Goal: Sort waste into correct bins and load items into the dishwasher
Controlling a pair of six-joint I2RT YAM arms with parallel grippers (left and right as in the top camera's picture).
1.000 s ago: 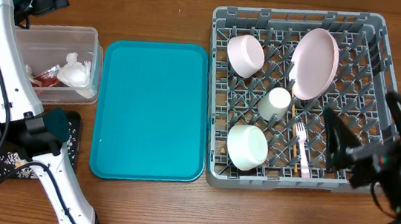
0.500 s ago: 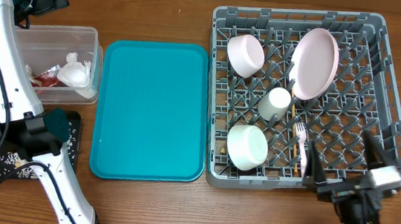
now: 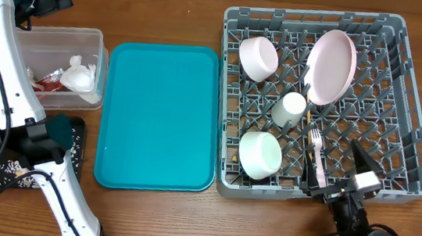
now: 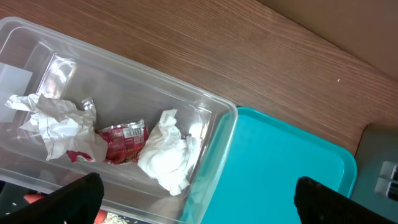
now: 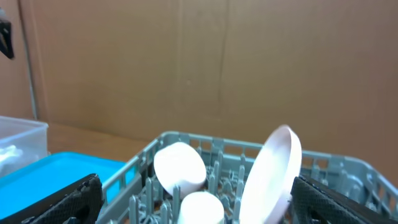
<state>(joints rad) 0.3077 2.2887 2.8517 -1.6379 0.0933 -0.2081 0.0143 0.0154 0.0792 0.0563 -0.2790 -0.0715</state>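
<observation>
Wooden table (image 3: 154, 214) looks sorted, right-side rack (image 3: 316, 19) loaded; left gripper (image 4: 202, 202) and right gripper (image 5: 199, 202) gape empty, so park clear of pegs.

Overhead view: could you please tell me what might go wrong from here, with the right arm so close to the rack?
The open right gripper is well above the near rim of the dish rack, near the fork. A careless move could snag the wall or knock the fork. The plate stands on edge, so a jolt to the rack might tip it onto the cup.
</observation>
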